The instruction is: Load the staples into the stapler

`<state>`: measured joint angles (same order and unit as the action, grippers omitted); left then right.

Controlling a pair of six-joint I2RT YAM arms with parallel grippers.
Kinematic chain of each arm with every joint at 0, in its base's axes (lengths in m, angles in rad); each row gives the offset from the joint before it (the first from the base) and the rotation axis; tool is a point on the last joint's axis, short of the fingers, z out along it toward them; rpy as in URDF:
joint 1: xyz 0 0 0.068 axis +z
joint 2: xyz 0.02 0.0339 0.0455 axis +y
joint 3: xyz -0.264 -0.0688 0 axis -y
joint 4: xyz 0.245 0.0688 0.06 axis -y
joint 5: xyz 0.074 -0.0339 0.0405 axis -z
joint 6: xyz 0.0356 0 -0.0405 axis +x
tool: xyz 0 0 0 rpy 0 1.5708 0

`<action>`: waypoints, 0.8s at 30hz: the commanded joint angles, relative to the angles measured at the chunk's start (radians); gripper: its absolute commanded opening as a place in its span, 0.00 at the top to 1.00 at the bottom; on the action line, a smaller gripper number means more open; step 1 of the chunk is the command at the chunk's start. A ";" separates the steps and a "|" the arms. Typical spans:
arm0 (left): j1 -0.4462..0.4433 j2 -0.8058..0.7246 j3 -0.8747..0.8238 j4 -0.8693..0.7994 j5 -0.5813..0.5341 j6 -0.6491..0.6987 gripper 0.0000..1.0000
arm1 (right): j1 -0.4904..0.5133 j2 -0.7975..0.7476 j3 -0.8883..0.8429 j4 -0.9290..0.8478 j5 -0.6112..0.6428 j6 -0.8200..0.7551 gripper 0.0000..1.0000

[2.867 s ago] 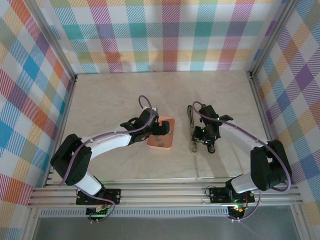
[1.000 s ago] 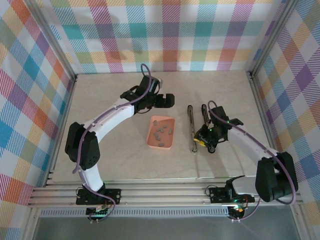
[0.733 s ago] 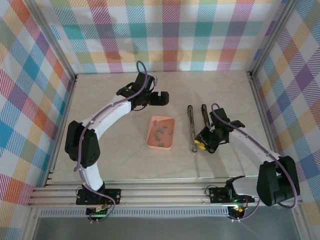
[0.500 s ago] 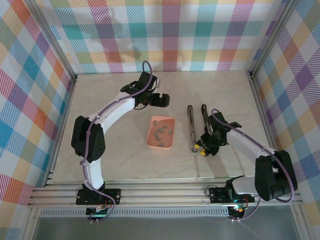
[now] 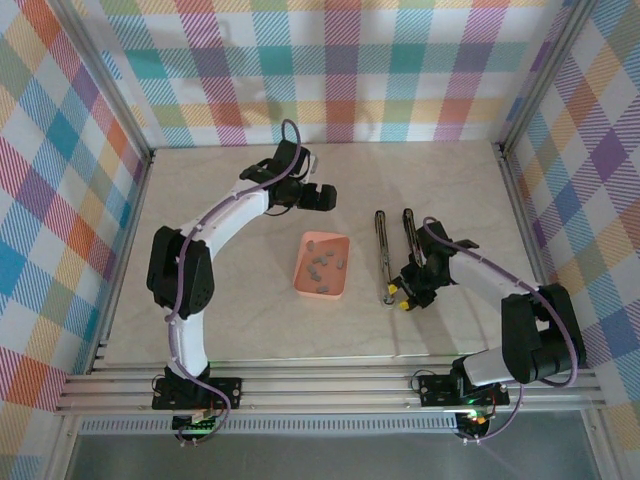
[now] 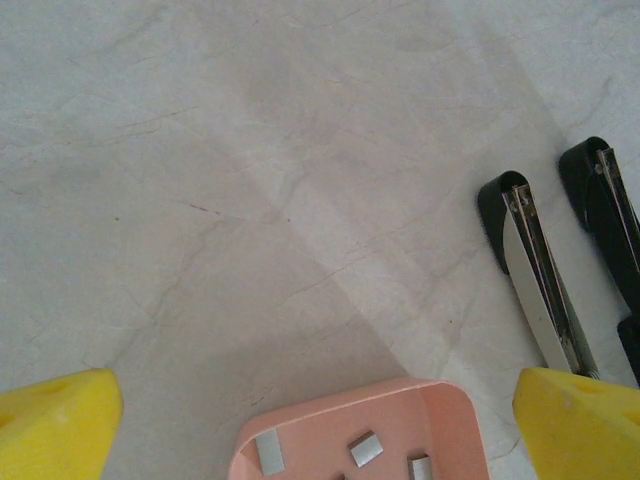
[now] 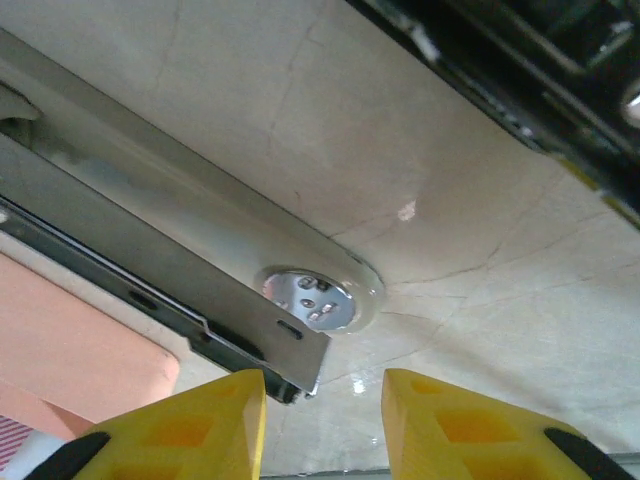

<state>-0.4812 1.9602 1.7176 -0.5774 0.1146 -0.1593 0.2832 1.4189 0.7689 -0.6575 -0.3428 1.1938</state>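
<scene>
Two long black-and-metal staplers lie side by side on the table. Several small grey staples [image 5: 322, 265] lie in a pink tray [image 5: 304, 282] to their left. My left gripper [image 5: 322, 198] hangs wide open behind the tray, with nothing between its yellow fingers [image 6: 50, 425]. The left wrist view shows the tray's far edge [image 6: 350, 395], staples [image 6: 366, 449] and the staplers [image 6: 540, 300]. My right gripper [image 5: 399, 297] is at the staplers' near ends. Its jaws [image 7: 325, 430] stand apart and empty just below the metal rail [image 7: 150, 240] and round anvil plate [image 7: 312, 298].
Checked walls close in the table on three sides, with metal rails along their bases. A corner of the pink tray [image 7: 70, 350] lies just left of the right gripper. One stapler's black part [image 7: 520, 60] crosses the top right of the right wrist view.
My right gripper has slid down toward the staplers' near ends and its jaws have parted a little. My left gripper has drawn back from the tray and shifted slightly, staying wide open.
</scene>
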 commanded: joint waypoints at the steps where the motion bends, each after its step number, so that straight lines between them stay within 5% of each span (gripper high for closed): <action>1: 0.016 0.016 0.040 -0.024 0.023 0.009 0.00 | -0.010 0.029 0.036 0.010 -0.028 0.014 0.65; 24: 0.053 0.023 0.042 -0.017 0.066 0.017 0.00 | -0.009 0.045 0.072 -0.072 -0.013 -0.008 0.71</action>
<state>-0.4442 1.9762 1.7458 -0.5774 0.1532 -0.1589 0.2760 1.5024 0.8204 -0.6636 -0.3687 1.1896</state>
